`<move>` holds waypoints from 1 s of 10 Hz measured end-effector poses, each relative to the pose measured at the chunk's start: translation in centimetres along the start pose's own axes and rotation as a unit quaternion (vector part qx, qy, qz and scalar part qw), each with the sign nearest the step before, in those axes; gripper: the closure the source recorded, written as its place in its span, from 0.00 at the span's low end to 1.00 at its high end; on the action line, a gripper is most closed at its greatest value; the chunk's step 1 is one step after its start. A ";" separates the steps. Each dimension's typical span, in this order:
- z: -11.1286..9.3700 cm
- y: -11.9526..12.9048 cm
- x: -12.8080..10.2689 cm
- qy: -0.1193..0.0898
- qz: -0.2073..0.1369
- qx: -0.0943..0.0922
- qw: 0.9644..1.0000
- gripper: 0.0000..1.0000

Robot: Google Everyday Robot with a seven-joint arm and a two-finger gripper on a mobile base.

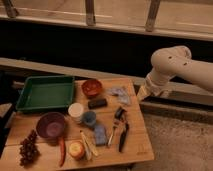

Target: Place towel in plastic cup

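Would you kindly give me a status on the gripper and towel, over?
Gripper just right of table, near towel. The towel is crumpled, not yet in a cup. Dark block lies between towel and white cup.
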 end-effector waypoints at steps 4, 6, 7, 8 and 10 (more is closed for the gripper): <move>0.0 0.0 0.0 0.000 0.000 0.000 1.000 0.37; -0.4 0.1 -0.3 -0.015 -0.011 0.007 1.000 0.37; -1.1 0.3 -0.9 -0.036 -0.013 0.018 0.999 0.37; -1.9 0.2 -2.3 -0.060 -0.012 0.027 0.998 0.37; -2.3 0.5 -6.0 -0.111 -0.009 0.022 0.993 0.37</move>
